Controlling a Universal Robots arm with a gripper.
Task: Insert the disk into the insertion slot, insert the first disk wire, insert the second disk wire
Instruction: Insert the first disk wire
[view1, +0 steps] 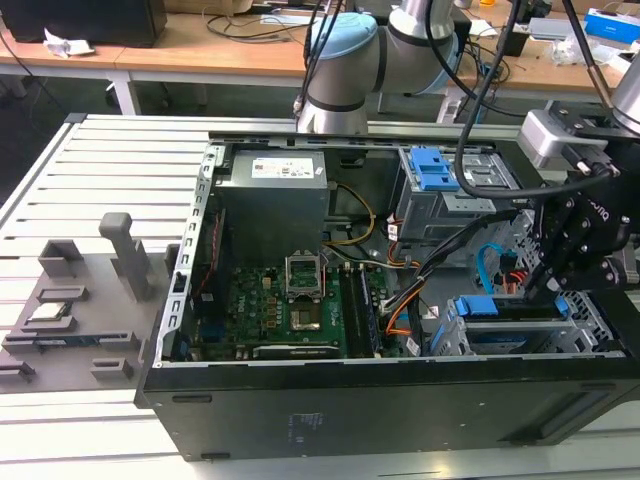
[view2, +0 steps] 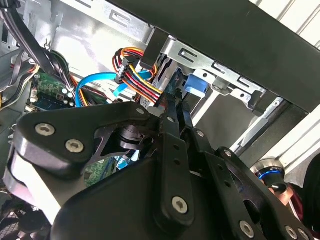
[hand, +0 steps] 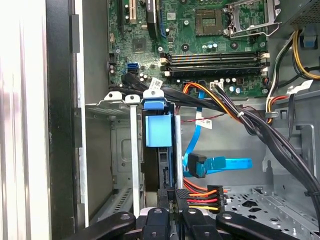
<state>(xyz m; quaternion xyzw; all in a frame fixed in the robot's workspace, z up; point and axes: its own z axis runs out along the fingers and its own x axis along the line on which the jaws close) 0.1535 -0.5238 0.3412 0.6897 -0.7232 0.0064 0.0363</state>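
Observation:
The disk, in its blue carrier, sits inside the insertion slot, the low silver cage at the case's front corner; its blue frame also appears in the exterior view. My gripper is shut on the dark plug of the first disk wire, the orange, red and black bundle, right at the disk's rear edge. In the second wrist view the fingers are pressed together beside that bundle. The second disk wire, flat and light blue, lies loose beside the disk, its plug apart from it.
A thick black cable bundle crosses above the drive bay. The taller grey cage with a blue latch stands behind it. The motherboard and power supply fill the case's left. A grey fixture sits outside on the slatted table.

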